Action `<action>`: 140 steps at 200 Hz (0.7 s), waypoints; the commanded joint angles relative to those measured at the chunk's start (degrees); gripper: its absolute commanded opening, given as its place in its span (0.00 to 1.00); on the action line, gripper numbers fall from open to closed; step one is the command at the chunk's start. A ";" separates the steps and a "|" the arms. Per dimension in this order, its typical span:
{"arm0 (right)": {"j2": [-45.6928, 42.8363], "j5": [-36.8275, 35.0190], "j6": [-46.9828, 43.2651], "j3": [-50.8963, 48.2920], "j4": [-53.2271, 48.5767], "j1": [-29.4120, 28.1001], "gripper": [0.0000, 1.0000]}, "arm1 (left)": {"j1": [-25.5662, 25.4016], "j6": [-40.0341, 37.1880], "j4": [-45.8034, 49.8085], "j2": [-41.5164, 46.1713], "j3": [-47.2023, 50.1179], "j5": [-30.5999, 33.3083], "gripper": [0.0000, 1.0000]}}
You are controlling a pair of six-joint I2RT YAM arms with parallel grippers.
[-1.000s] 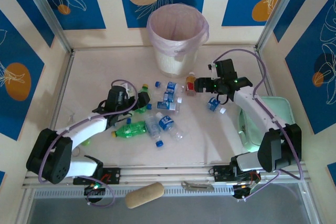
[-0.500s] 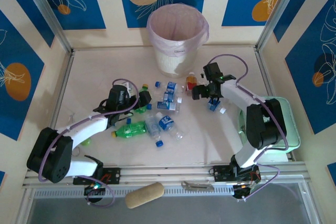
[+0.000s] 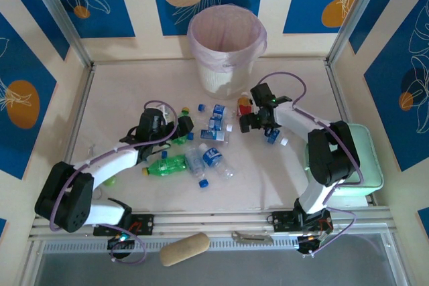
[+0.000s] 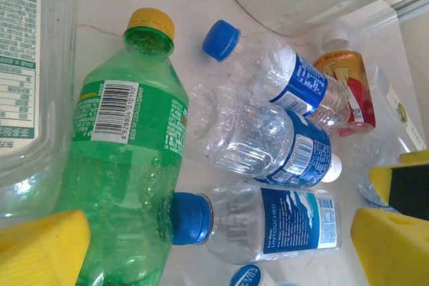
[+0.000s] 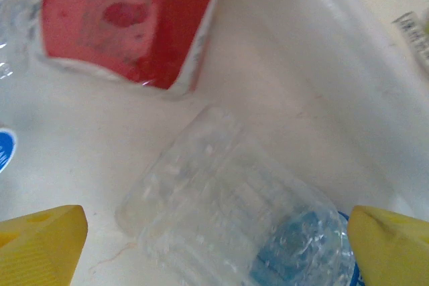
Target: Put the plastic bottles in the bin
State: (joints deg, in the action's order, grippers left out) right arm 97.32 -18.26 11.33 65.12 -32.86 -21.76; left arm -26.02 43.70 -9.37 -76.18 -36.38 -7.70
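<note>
farthest from the bin (image 3: pixel 216 80), on the near rail, lies a tan roll (image 3: pixel 184 248), no part of the job. nearer the bin, a green bottle (image 3: pixel 167 164) lies on its side among loose clear bottles (image 3: pixel 211 157). the left gripper (image 3: pixel 181 126) hangs low over the heap, front-left of the bin. its wrist view shows its yellow pads (image 4: pixel 40 246) wide apart and gripping nothing, with a second green bottle (image 4: pixel 127 165) and a blue-capped clear bottle (image 4: pixel 268 224) lying between them.

just front-right of the bin, the right gripper (image 3: pixel 247 120) points down with its jaws spread too. in its wrist view a crumpled clear bottle (image 5: pixel 231 222) lies on the table between the pads, seemingly untouched. the red-labelled amber bottle (image 3: pixel 244 104) sits just beyond, nearly against the bin wall. every bottle seen lies outside the bin; what is inside cannot be told.

the step in hand looks like the right arm's reach for that crumpled bottle. the next move calls for sinking until the pads flank its body, closing, then lifting over the rim without knocking the amber bottle.
</note>
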 commanded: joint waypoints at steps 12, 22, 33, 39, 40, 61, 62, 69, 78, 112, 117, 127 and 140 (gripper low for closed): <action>-0.66 -2.49 2.09 -1.31 -3.79 -3.13 1.00 | -0.43 0.68 -1.71 -1.08 -1.72 -1.43 1.00; -0.07 -3.81 1.95 -1.31 -4.54 -3.58 1.00 | -0.43 0.68 -1.71 -1.11 -1.74 -1.58 1.00; 0.62 -4.84 1.23 -1.10 -5.58 -3.88 1.00 | -0.48 0.68 -1.54 -0.92 -1.61 -1.70 1.00; 1.03 -5.42 0.79 -0.85 -6.35 -4.07 1.00 | -0.44 0.60 -1.37 -0.78 -1.47 -1.61 1.00; 1.12 -5.53 0.71 -0.82 -6.48 -4.12 1.00 | -0.43 0.60 -1.36 -0.75 -1.44 -1.61 1.00; 1.66 -7.46 -0.21 -0.22 -9.06 -5.00 1.00 | -0.43 0.51 -1.01 0.05 -0.89 -0.98 1.00; 1.61 -7.48 -0.19 -0.20 -9.10 -5.02 1.00 | -0.43 0.51 -1.01 0.01 -0.85 -0.99 1.00; 1.47 -7.41 -0.07 -0.30 -9.75 -5.20 1.00 | -0.43 0.58 -1.01 0.24 -0.60 -0.75 1.00; 1.05 -7.27 0.36 -0.42 -10.33 -5.55 1.00 | -0.44 0.68 -1.14 0.33 -0.40 -0.73 1.00; -3.12 -4.03 3.38 -0.71 -10.63 -6.19 0.99 | -0.43 1.36 -2.12 -0.58 -0.46 -1.58 1.00; -3.89 -3.54 3.96 -0.66 -10.53 -6.31 0.99 | -0.41 1.43 -2.23 -0.68 -0.58 -1.76 1.00; -5.31 -3.38 5.22 -0.36 -10.38 -6.15 0.99 | -0.43 1.51 -2.35 -0.87 -0.67 -1.95 1.00; -7.49 -3.62 7.68 -0.08 -10.77 -5.63 0.99 | -0.43 1.55 -2.54 -0.70 -0.58 -1.88 1.00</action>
State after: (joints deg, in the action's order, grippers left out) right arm 94.96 -23.38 14.41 64.75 -41.91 -27.64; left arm -26.02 44.64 -10.35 -76.77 -36.42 -8.49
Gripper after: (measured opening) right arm 0.991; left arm 0.996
